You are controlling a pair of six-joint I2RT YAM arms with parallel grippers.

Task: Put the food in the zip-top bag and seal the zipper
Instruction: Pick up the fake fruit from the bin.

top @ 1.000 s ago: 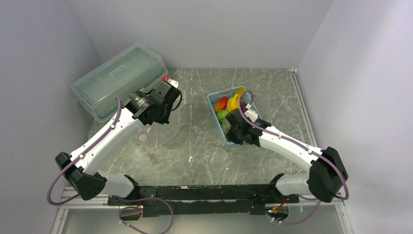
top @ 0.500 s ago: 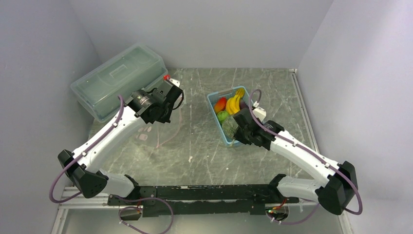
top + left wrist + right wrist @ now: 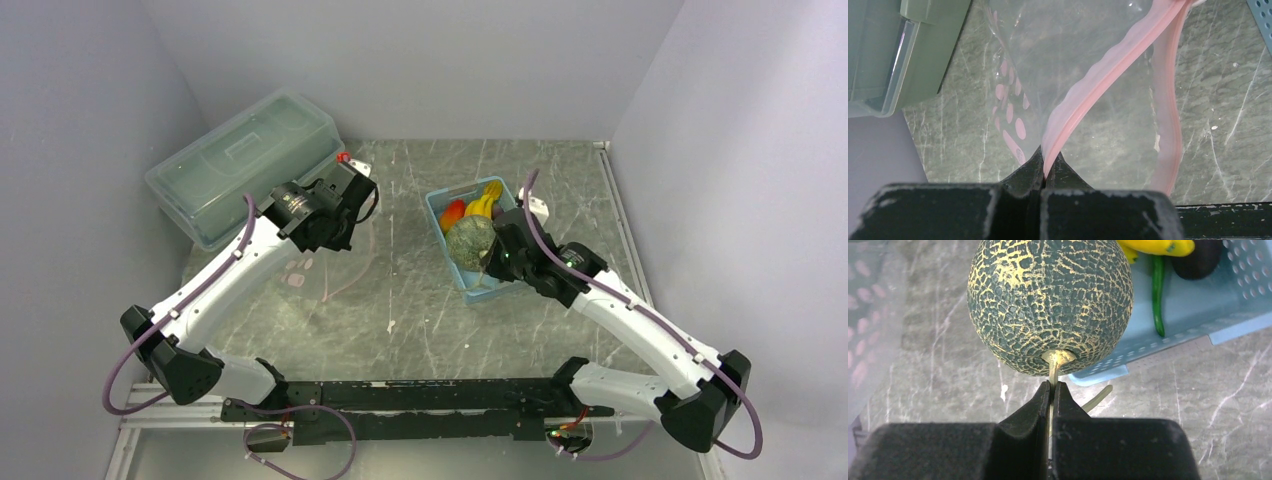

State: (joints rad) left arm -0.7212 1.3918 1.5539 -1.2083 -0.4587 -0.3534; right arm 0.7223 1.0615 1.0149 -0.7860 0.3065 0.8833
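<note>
The netted green melon [image 3: 1050, 305] hung by its pale stem [image 3: 1058, 358], which the right fingers [image 3: 1034, 412] pinched tight, over the left rim of the light-blue basket [image 3: 1198, 310], where yellow bananas [image 3: 1158, 246] lay. Well to the left, the zip-top bag [image 3: 1073, 45] gaped open over the table [image 3: 1218, 115], the left fingers [image 3: 1029, 172] pressed together on its pink zipper [image 3: 1098, 82], beside the lidded box [image 3: 923, 50].

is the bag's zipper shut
No, the left wrist view shows the two pink halves of the zipper spread apart, one pinched in the left gripper, so the bag is open.
</note>
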